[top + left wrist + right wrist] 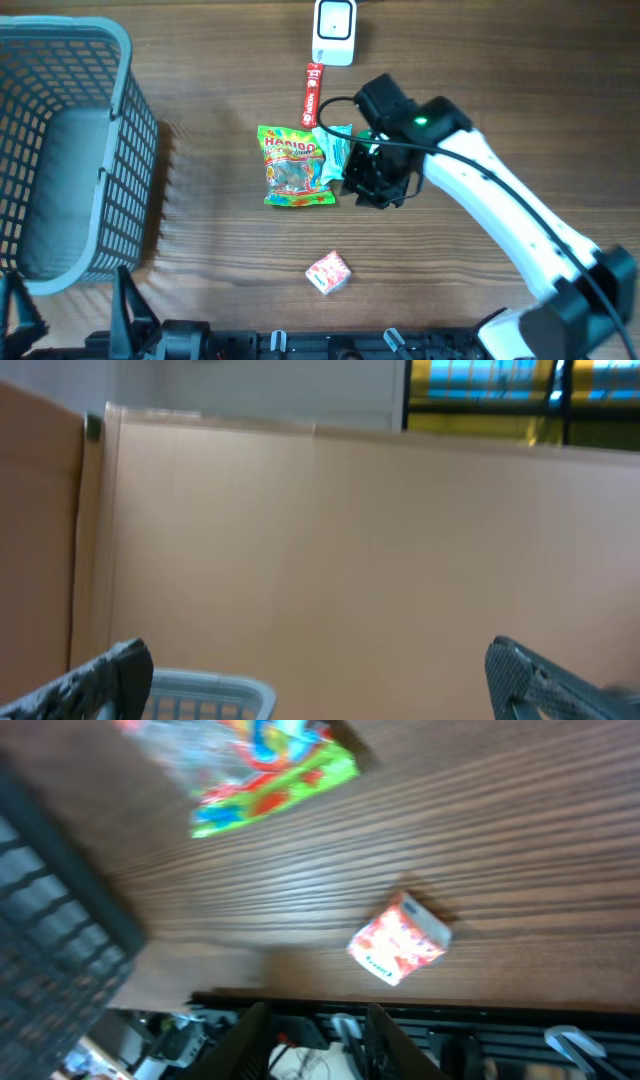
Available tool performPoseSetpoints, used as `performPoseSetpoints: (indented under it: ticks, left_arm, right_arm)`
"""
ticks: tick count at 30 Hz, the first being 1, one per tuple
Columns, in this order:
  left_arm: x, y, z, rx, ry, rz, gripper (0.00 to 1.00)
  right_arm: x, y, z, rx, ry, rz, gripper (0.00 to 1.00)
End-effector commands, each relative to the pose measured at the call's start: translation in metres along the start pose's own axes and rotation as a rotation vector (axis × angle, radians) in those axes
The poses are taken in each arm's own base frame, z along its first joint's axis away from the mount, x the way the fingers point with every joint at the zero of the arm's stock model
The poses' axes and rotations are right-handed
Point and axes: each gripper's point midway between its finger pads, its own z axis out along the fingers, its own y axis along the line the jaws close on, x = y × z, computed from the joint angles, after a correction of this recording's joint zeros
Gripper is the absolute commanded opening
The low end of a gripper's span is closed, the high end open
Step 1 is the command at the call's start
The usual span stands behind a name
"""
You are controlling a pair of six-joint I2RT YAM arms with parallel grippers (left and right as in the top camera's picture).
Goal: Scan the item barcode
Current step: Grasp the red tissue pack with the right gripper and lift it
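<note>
Mid-table lie a Haribo sweets bag (pixel 295 165) and a teal packet (pixel 333 148) that overlaps its right edge. My right gripper (pixel 372 183) hangs at the teal packet's right edge and hides part of it. In the right wrist view, which is blurred, the right gripper (pixel 315 1025) has its fingers a narrow gap apart with only the table's front rail showing between them. The Haribo sweets bag (pixel 270 775) and a small red-and-white box (pixel 398 940) show there too. The white scanner (pixel 334 30) stands at the back. My left gripper (pixel 320 690) is wide open and holds nothing.
A grey mesh basket (pixel 125 150) fills the left side, and its rim (pixel 210 690) shows in the left wrist view. A red stick pack (pixel 313 93) lies just below the scanner. The small red-and-white box (pixel 328 272) sits near the front edge.
</note>
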Motion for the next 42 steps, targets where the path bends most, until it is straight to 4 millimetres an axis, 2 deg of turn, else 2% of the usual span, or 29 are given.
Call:
performPoseSetpoints:
  ticks: [1, 2, 3, 4, 6, 8, 11, 13, 14, 15, 16, 17, 18, 19, 21, 23, 25, 29, 34, 36, 37, 38, 39, 41, 42]
  left_arm:
    - [0.027, 0.007, 0.003, -0.044, 0.078, -0.071, 1.0]
    - [0.041, 0.007, 0.007, -0.047, 0.112, -0.066, 1.0]
    - [0.053, 0.007, 0.011, -0.05, 0.138, -0.081, 1.0]
    - [0.068, 0.006, 0.014, -0.056, 0.169, -0.121, 1.0]
    - [0.11, 0.004, 0.022, -0.07, 0.259, -0.244, 1.0]
    - [0.154, -0.009, 0.026, -0.009, 0.368, -0.257, 1.0]
    - [0.196, -0.016, 0.025, 0.02, 0.461, -0.256, 1.0]
    - [0.214, -0.015, 0.024, 0.012, 0.501, -0.253, 1.0]
    - [0.22, -0.015, 0.024, 0.01, 0.513, -0.251, 1.0]
    - [0.224, -0.014, 0.023, 0.008, 0.522, -0.251, 1.0]
    - [0.226, -0.014, 0.023, 0.007, 0.526, -0.249, 1.0]
    - [0.226, -0.014, 0.023, 0.003, 0.526, -0.248, 1.0]
    - [0.226, -0.014, 0.023, 0.003, 0.527, -0.248, 1.0]
    - [0.227, -0.013, 0.022, 0.003, 0.532, -0.248, 1.0]
    - [0.23, -0.013, 0.02, 0.0, 0.546, -0.246, 1.0]
    - [0.237, -0.012, 0.017, -0.006, 0.576, -0.243, 1.0]
    - [0.239, -0.012, 0.015, -0.008, 0.587, -0.242, 1.0]
    - [0.24, -0.012, 0.014, -0.01, 0.593, -0.24, 1.0]
    - [0.251, -0.008, 0.009, -0.035, 0.632, -0.229, 1.0]
    - [0.266, -0.005, 0.005, -0.044, 0.67, -0.195, 1.0]
    - [0.279, -0.004, 0.002, -0.049, 0.698, -0.192, 1.0]
    - [0.291, -0.003, -0.001, -0.054, 0.726, -0.188, 1.0]
    - [0.302, -0.002, -0.005, -0.059, 0.754, -0.185, 1.0]
    - [0.315, -0.002, -0.01, -0.063, 0.792, -0.19, 1.0]
    - [0.318, -0.003, -0.014, -0.062, 0.811, -0.189, 1.0]
  right_arm:
    - [0.001, 0.003, -0.041, -0.059, -0.132, -0.064, 0.41]
    - [0.0, 0.001, -0.048, -0.059, -0.166, -0.071, 0.57]
    - [0.0, -0.002, -0.049, -0.046, -0.184, -0.076, 0.83]
    - [0.001, -0.005, -0.047, -0.019, -0.194, -0.088, 1.0]
    - [0.009, -0.012, -0.033, 0.037, -0.16, -0.142, 1.0]
    - [0.027, -0.027, -0.008, 0.121, -0.105, -0.178, 1.0]
    - [0.062, -0.044, 0.033, 0.203, -0.033, -0.235, 1.0]
    - [0.082, -0.048, 0.065, 0.21, -0.008, -0.326, 1.0]
    - [0.09, -0.05, 0.082, 0.199, -0.002, -0.371, 0.99]
    - [0.096, -0.048, 0.093, 0.176, 0.002, -0.406, 0.84]
    - [0.102, -0.052, 0.098, 0.18, 0.02, -0.444, 0.82]
    - [0.105, -0.056, 0.1, 0.192, 0.035, -0.518, 0.84]
    - [0.106, -0.059, 0.1, 0.204, 0.043, -0.573, 0.92]
    - [0.102, -0.06, 0.099, 0.218, 0.022, -0.584, 0.92]
    - [0.096, -0.062, 0.098, 0.224, 0.012, -0.564, 0.89]
    - [0.095, -0.062, 0.108, 0.168, 0.047, -0.538, 0.88]
    - [0.095, -0.072, 0.124, 0.118, 0.089, -0.497, 0.77]
    - [0.071, -0.097, 0.142, 0.103, 0.056, -0.399, 0.79]
    - [0.063, -0.1, 0.142, 0.089, 0.048, -0.366, 0.83]
    - [0.063, -0.099, 0.142, 0.087, 0.047, -0.348, 0.82]
    - [0.063, -0.099, 0.142, 0.087, 0.047, -0.332, 0.78]
    - [0.063, -0.099, 0.142, 0.088, 0.045, -0.309, 0.71]
    - [0.062, -0.098, 0.145, 0.087, 0.043, -0.284, 0.57]
    - [0.062, -0.104, 0.154, 0.112, 0.063, -0.258, 0.56]
    - [0.065, -0.105, 0.162, 0.114, 0.101, -0.253, 0.59]
